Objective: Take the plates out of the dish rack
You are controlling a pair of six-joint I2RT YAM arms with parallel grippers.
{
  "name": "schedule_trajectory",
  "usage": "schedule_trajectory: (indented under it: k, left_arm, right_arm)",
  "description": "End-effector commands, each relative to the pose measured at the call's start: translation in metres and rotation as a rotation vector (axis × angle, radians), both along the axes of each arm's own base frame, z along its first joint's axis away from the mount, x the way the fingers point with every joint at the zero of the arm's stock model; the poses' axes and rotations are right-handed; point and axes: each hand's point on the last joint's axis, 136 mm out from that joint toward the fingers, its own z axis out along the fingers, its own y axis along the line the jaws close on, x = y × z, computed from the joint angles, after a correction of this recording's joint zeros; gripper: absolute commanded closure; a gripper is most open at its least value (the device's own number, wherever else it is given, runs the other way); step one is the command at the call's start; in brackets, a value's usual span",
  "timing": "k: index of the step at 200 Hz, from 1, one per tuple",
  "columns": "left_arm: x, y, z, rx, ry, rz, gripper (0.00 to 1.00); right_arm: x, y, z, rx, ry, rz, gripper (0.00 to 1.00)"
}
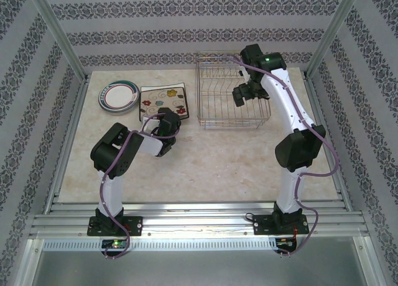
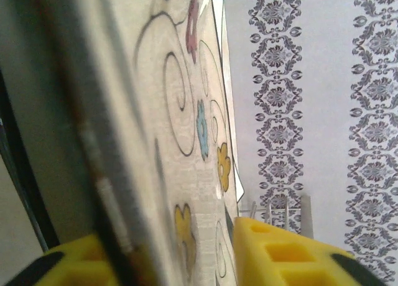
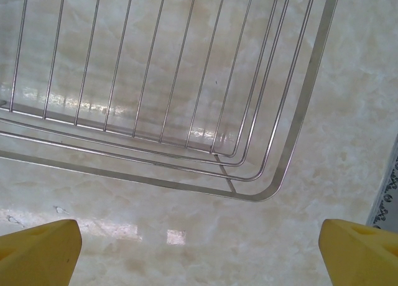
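Observation:
The silver wire dish rack [image 1: 231, 120] stands at the back right with no plates in it. A cream square plate [image 1: 163, 97] with flower prints lies flat on the table left of the rack. A stack of round plates [image 1: 118, 95] with teal and red rims sits further left. My left gripper [image 1: 161, 122] is at the square plate's near edge. In the left wrist view the square plate [image 2: 186, 112] sits between the yellow fingers [image 2: 286, 255], which stand partly apart. My right gripper [image 1: 242, 96] hovers open over the rack, its jaws wide above the rack's corner [image 3: 292, 143].
The marble tabletop [image 1: 217, 161] stretches in front of the rack and plates. Patterned walls and metal posts [image 1: 59, 37] enclose the table on three sides. The rack [image 2: 280, 211] shows small in the distance past the square plate.

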Motion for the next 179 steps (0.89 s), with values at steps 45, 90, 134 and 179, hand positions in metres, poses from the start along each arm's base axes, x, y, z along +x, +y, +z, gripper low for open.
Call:
schedule_trajectory:
  k: [45,90,134,179]
  left_arm:
    - [0.008,0.0,0.039,0.033,0.001,-0.037,0.55]
    - [0.003,0.004,0.037,0.073,0.071,-0.088,0.47]
    - [0.003,0.002,0.044,0.122,0.111,-0.144,0.45]
    - [0.006,-0.009,0.044,0.146,0.149,-0.207,0.44]
  right_arm:
    - [-0.006,0.005,0.009,0.028,-0.035,0.002,0.02]
    - [-0.008,0.005,0.005,0.037,-0.035,-0.008,0.02]
    - [-0.008,0.009,0.001,0.055,-0.03,-0.008,0.02]
    - [-0.008,0.011,0.001,0.07,-0.041,-0.01,0.02]
